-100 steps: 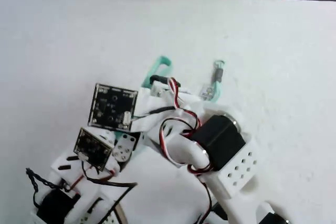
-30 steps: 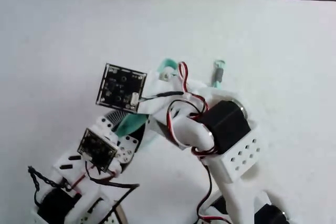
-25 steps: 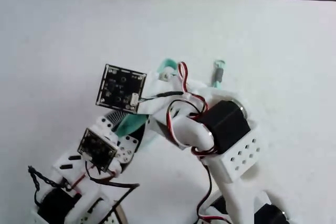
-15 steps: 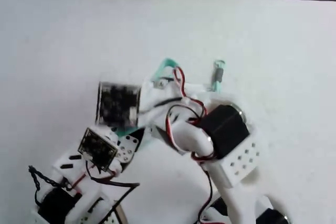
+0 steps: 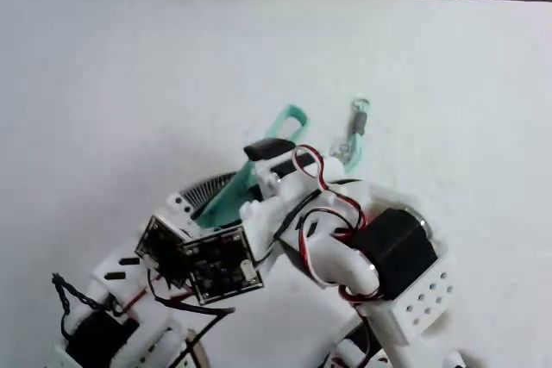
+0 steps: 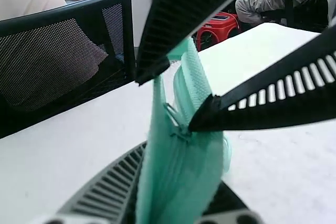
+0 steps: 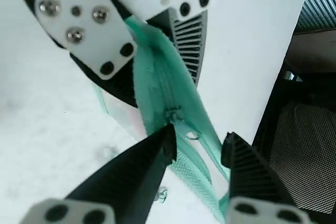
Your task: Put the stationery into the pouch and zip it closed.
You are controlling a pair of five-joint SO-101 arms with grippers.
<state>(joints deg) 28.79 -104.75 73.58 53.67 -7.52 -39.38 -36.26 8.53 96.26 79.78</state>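
Locate the teal mesh pouch clamped on edge in the left gripper, fingers closed against both mesh faces. Read the long axis from the high view: diagonal across the white table, starting at the left gripper and pointing away from it toward the far right, ending in a teal loop. Cannot tell whether lifted clear of the table or resting on it.

Follow the zip line along the exposed edge, away from the left gripper, to the zip slider and its small pull ring, with the two edges spread apart beyond it.

Find the right gripper just beyond the left gripper along the same edge, reaching in from the opposite direction. Note its black ribbed fingers parted by a moderate gap, one tip on each side of the pouch close to the slider, gripping nothing. Contact between either tip and the slider not determinable.

Farther from the left gripper than the loop, and off to one side of the long axis, observe a small slim object lying apart on the table; type not identifiable.
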